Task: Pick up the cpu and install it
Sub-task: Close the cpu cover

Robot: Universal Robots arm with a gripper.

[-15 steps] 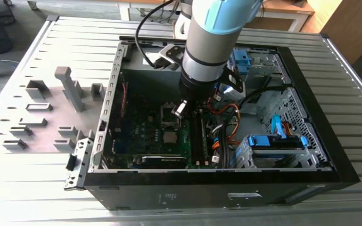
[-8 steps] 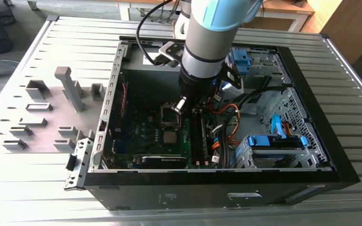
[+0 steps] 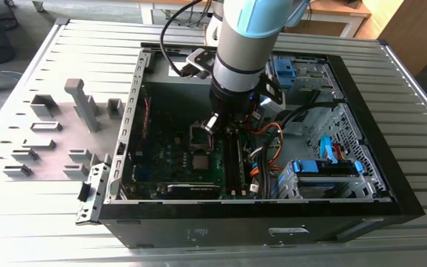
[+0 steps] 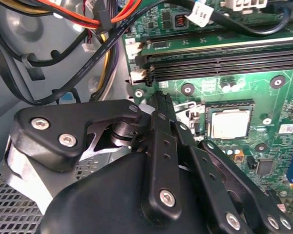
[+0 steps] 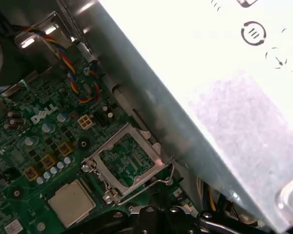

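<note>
Silvery flat square cpu (image 4: 229, 123) sat in dark framed socket (image 4: 228, 104); black gripper (image 3: 211, 123) hovered just beyond it, grip state indeterminable.

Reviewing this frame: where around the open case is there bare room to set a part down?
Bare table slats lie between the holder blocks and the table's near edge, and more at the exterior view's right of the computer case. Inside the case it is crowded: cables and the arm above the motherboard.
</note>
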